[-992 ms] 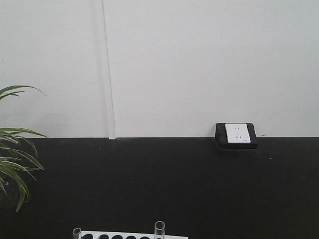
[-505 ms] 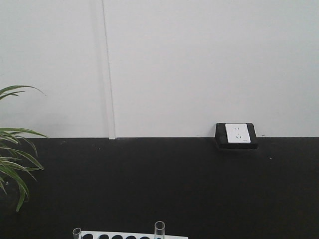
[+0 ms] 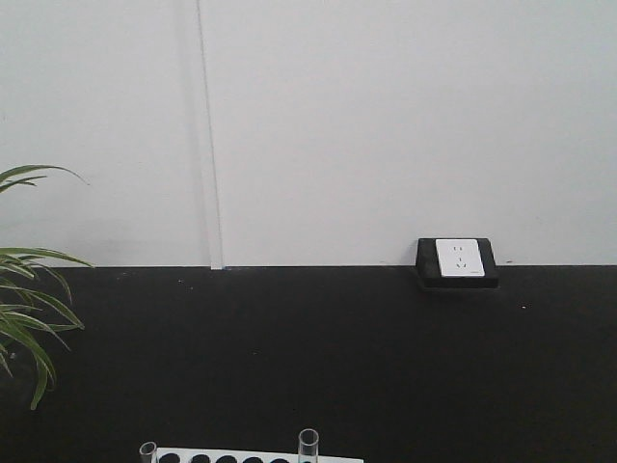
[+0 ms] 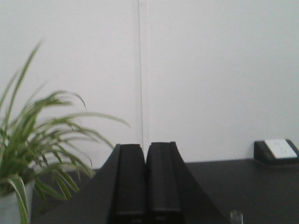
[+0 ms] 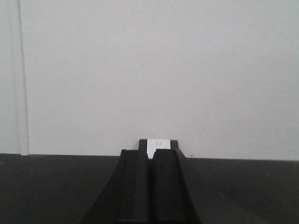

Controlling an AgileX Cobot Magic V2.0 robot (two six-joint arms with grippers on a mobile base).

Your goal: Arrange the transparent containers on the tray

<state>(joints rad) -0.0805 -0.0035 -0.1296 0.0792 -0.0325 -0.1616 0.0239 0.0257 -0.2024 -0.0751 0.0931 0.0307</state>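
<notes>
left gripper (image 4: 146, 150) and right gripper (image 5: 150, 153) are squeezed closed, holding nothing. spread one wide, then come down slowly over a test tube (image 3: 308, 445).

Left pincer (image 4: 146, 147) and right pincer (image 5: 151, 153) both point level, jaws seemingly pressed together.

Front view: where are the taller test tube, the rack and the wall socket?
Taller test tube (image 3: 308, 449): front view, glass wall below the rim.
Rack (image 3: 334, 459): front view, white top near its right end.
Socket (image 3: 458, 258): front view, white faceplate.
</notes>
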